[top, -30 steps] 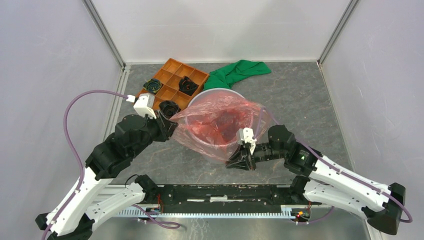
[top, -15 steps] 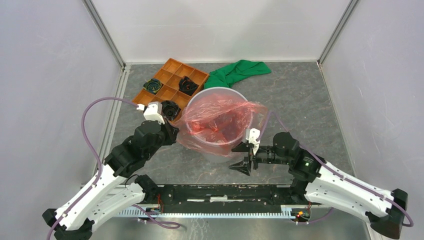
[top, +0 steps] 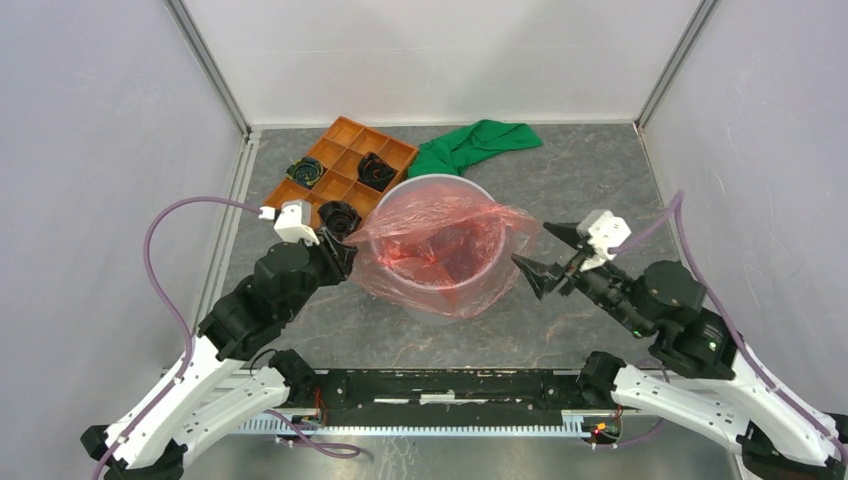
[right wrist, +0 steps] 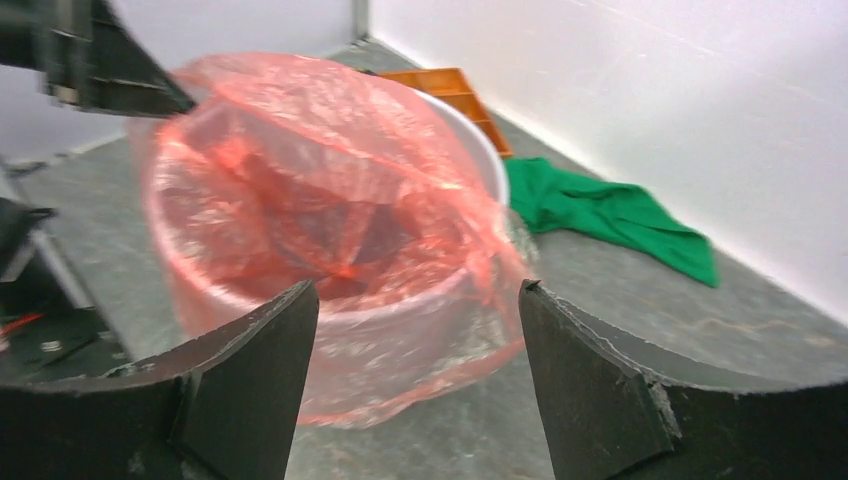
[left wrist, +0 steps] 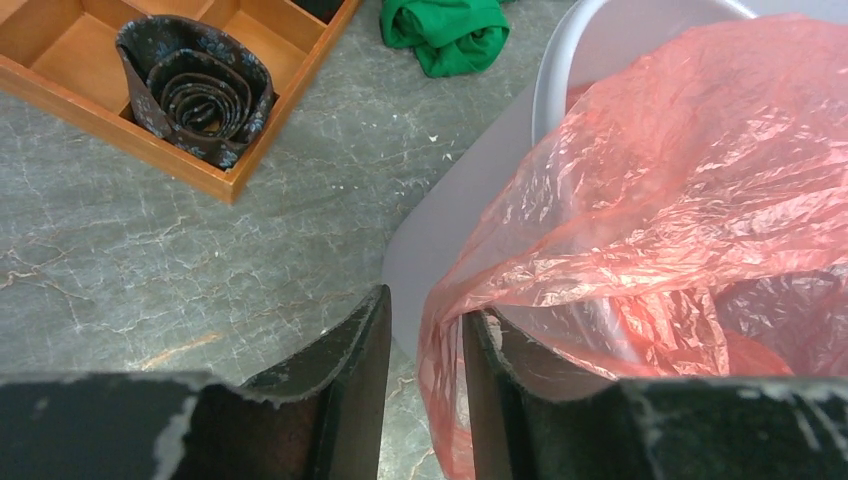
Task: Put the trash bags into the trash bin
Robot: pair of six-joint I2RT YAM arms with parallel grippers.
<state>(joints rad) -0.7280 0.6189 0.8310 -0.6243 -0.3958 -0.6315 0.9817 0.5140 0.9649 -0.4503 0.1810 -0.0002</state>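
A translucent red-pink trash bag (top: 440, 235) lies spread open over the round whitish trash bin (top: 440, 181), lining its inside and hanging down its outer wall. My left gripper (top: 345, 258) is at the bin's left side. In the left wrist view its jaws (left wrist: 425, 305) stand a little apart, and the bag's (left wrist: 680, 200) edge hangs in the gap against the right finger (left wrist: 500, 380). My right gripper (top: 530, 244) is wide open just right of the bin. In the right wrist view it (right wrist: 418, 290) holds nothing and faces the bag (right wrist: 330, 180).
An orange compartment tray (top: 345, 165) with dark rolled items stands behind and left of the bin. A green cloth (top: 470, 145) lies behind it. White walls close the table on three sides.
My right gripper opened, let go of the bag's near edge and swung from the bin's front to its right side. The left jaws parted slightly. The bag settled over the rim.
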